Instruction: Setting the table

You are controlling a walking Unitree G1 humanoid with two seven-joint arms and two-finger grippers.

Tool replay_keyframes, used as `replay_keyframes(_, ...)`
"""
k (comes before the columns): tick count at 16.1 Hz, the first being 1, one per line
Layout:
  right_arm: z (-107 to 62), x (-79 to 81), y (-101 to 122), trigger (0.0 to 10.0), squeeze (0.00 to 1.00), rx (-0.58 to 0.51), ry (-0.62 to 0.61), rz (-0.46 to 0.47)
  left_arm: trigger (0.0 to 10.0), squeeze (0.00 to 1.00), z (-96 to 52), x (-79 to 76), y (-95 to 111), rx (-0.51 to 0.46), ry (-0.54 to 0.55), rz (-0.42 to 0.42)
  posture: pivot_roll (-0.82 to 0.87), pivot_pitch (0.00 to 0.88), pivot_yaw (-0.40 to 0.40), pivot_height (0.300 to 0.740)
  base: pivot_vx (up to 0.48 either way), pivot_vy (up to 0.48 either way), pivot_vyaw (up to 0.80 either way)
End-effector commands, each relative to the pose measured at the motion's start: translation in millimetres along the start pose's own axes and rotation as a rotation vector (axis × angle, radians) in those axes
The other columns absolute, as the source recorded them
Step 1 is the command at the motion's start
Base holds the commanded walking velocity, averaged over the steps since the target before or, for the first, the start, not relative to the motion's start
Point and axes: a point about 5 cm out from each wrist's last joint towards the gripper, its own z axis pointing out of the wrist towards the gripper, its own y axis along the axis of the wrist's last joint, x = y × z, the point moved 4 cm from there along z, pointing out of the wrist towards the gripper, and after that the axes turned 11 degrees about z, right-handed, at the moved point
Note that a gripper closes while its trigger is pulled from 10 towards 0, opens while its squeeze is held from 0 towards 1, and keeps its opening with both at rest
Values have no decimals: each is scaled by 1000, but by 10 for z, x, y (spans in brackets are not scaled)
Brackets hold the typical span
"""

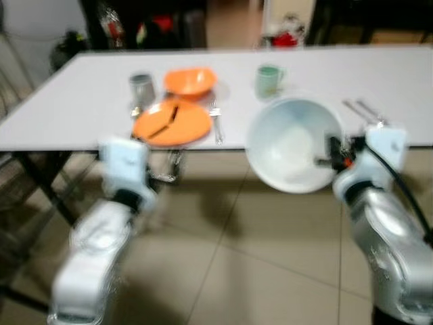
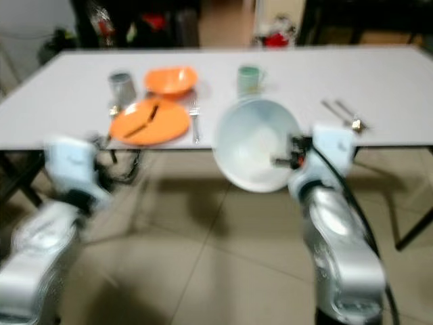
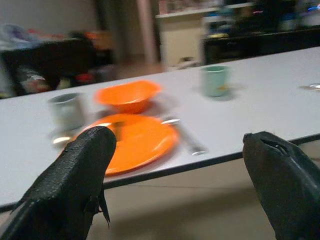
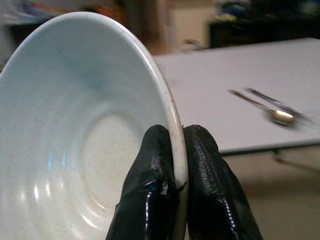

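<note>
My right gripper (image 4: pixel 172 145) is shut on the rim of a pale blue-white bowl (image 1: pixel 294 145), held tilted in the air at the near edge of the white table (image 1: pixel 81 101). On the table lie an orange plate (image 1: pixel 172 122) with a dark utensil on it, an orange bowl (image 1: pixel 190 81), a grey cup (image 1: pixel 141 87), a green mug (image 1: pixel 268 80), a fork (image 1: pixel 216 122) and cutlery (image 1: pixel 365 112) to the right. My left gripper (image 3: pixel 180 165) is open, raised in front of the table edge, near the orange plate (image 3: pixel 132 142).
Tiled floor lies below the table's near edge. Dark table legs (image 1: pixel 44 183) stand at the left. Dark furniture and red objects (image 1: pixel 287 34) sit behind the table.
</note>
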Motion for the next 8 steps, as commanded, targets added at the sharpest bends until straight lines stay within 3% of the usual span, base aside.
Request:
replay_keyframes(1,2,130,107,10000,0,-40,48,13,10000,0,-7,119,43,-13,34,24,-101,22,70,740,289,0,-800)
replay_keyframes(2,3,124,111,10000,0,-40,44,15,10000,0,-6,122,43,-14,34,24,-101,22,70,740,285,0,-569)
replay_keyframes(8,11,104,151,10000,0,-52,30,18,10000,0,7,123,46,-16,23,21,-106,31,71,740,304,0,0)
